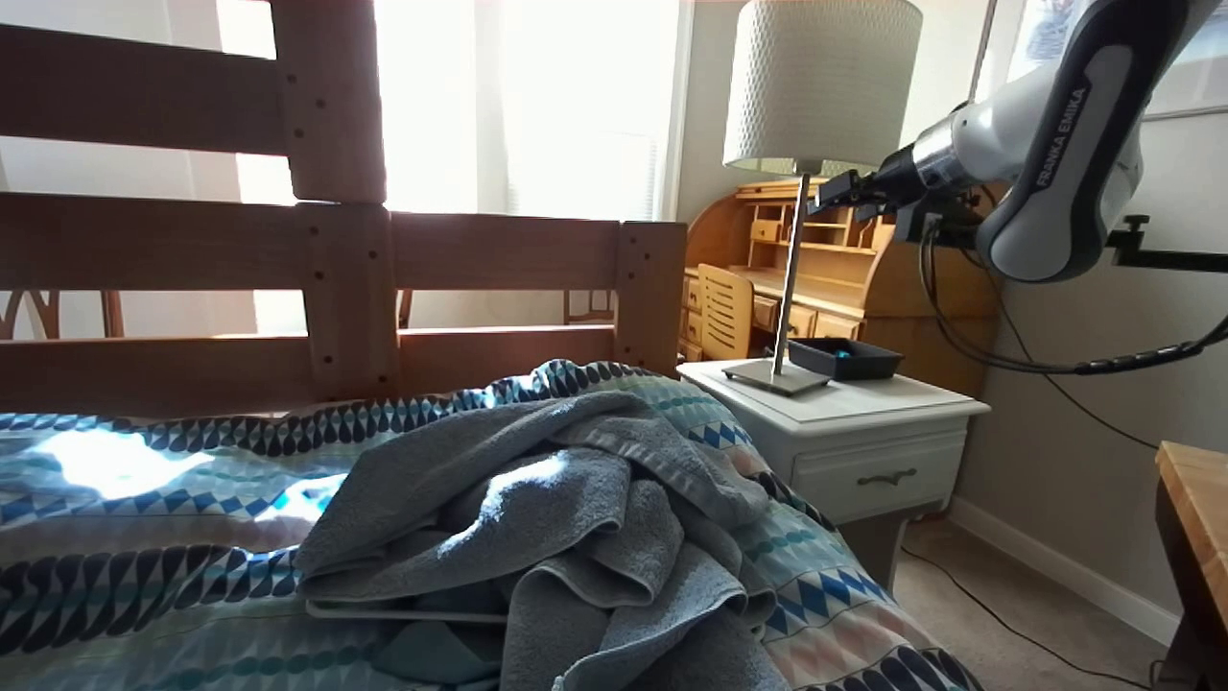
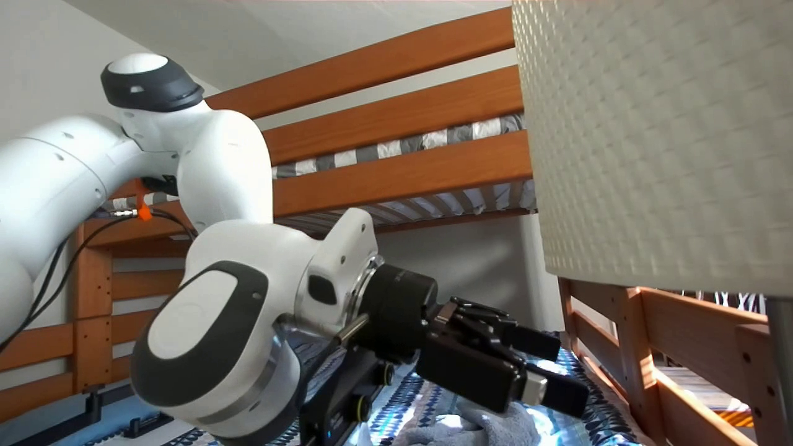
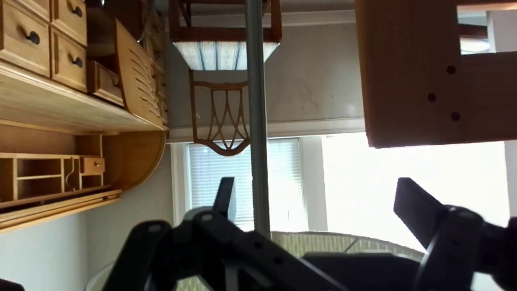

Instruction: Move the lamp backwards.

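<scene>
The lamp stands upright on a white nightstand, with an off-white cylindrical shade, thin metal stem and flat rectangular base. Its shade fills the right side of an exterior view. My gripper is at the upper stem, just below the shade; it also shows in an exterior view. In the wrist view, which stands upside down, my gripper is open, with fingers wide apart. The lamp's stem appears between them, closer to the left finger. Nothing is gripped. I cannot tell whether a finger touches the stem.
A black tray with something blue in it sits beside the lamp base on the nightstand. A wooden roll-top desk stands behind. The bed with a grey towel and wooden bunk rails adjoins the nightstand.
</scene>
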